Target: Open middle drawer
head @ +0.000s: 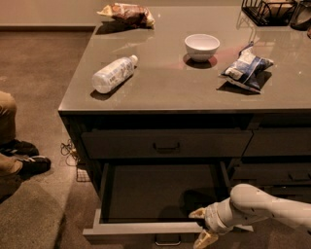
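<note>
1. The gripper (201, 226) sits at the near right, open, with one finger on each side of the drawer front's top edge.
2. The middle drawer (136, 227) stands well out. Its front runs left to right, and the handle (167, 239) is just left of the gripper.
3. Any further pull would likely run straight toward the near side.

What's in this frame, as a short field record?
middle drawer: pulled well out
gripper: at the right end of that drawer's front
top drawer: shut
counter: bottle on its side, bowl, blue bag, brown bag, wire rack
floor, left: a person's shoes
</note>
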You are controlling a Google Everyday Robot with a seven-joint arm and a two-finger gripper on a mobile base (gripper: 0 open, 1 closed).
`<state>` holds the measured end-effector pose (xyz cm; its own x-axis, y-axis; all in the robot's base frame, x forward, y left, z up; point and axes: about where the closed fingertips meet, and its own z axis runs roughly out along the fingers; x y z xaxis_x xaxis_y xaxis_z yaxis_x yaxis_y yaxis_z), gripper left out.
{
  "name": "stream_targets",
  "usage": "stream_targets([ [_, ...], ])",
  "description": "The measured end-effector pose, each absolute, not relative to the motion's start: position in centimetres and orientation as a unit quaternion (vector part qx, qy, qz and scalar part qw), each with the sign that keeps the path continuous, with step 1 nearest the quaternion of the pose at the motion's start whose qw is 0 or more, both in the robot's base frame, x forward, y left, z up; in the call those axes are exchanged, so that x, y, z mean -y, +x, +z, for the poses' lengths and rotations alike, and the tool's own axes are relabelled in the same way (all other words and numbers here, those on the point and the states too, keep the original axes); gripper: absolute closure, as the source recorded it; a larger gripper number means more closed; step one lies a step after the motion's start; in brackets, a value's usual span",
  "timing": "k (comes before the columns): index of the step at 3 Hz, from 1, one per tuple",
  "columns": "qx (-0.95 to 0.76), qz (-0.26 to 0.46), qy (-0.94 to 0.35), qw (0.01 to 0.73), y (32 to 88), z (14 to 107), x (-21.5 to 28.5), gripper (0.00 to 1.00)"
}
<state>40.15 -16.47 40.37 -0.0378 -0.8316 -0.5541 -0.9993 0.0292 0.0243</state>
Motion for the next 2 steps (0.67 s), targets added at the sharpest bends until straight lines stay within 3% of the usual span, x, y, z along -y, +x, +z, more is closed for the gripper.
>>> stream_targets([
  [2,-0.669,0.182,-0.657,0.298,43.7,46.9,21.2,0.00],
])
